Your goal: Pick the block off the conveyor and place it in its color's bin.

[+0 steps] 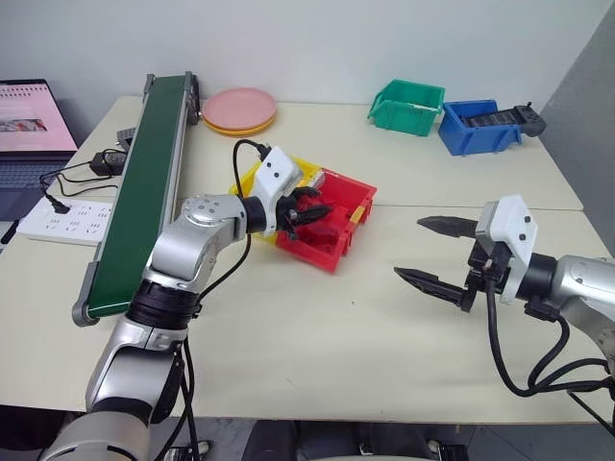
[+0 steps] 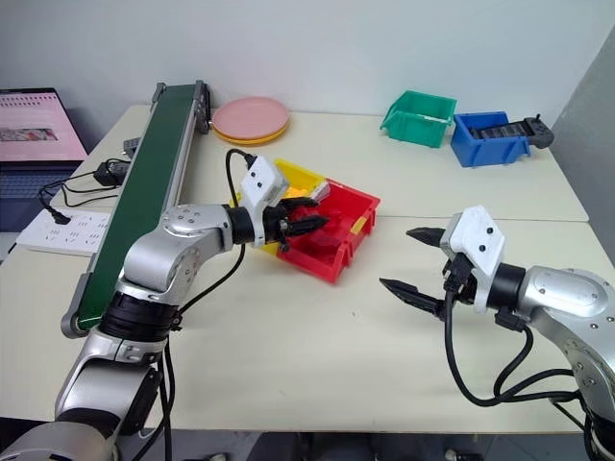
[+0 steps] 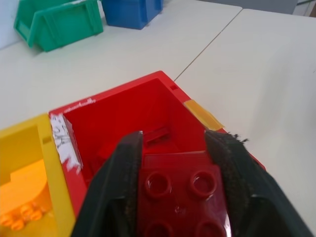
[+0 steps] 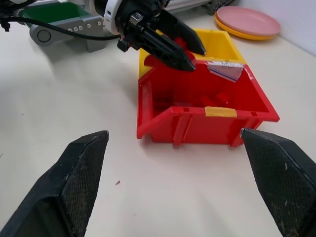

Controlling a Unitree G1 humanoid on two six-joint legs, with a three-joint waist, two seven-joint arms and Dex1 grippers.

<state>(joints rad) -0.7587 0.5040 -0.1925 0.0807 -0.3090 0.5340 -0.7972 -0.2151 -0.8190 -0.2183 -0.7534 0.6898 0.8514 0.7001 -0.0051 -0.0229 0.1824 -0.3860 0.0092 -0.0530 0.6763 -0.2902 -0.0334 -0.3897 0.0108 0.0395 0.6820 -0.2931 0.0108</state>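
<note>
While the left gripper [image 3: 180, 192] hangs over the red bin [image 1: 354, 229], the block [image 3: 181, 190] sits between its fingers.

Poised there, I'd say, so the brick drops among its own colour. The fingers are narrowly parted, touching the block's sides. The right gripper [image 1: 432, 252] waits wide open, empty, near the bin; the conveyor [image 1: 144, 182] lies behind.

A bright red studded block [image 3: 180, 197] sits between black fingers [image 3: 118, 192] over the red bin [image 1: 332, 223], which joins a yellow bin [image 2: 300, 176] at frame centre. The conveyor [image 1: 144, 182] at left has a dark green belt with silver rails. At upper right stand a green bin [image 1: 406, 106] and a blue bin [image 1: 478, 127]; the plates [image 1: 239, 109] at upper centre are pink over orange.
</note>
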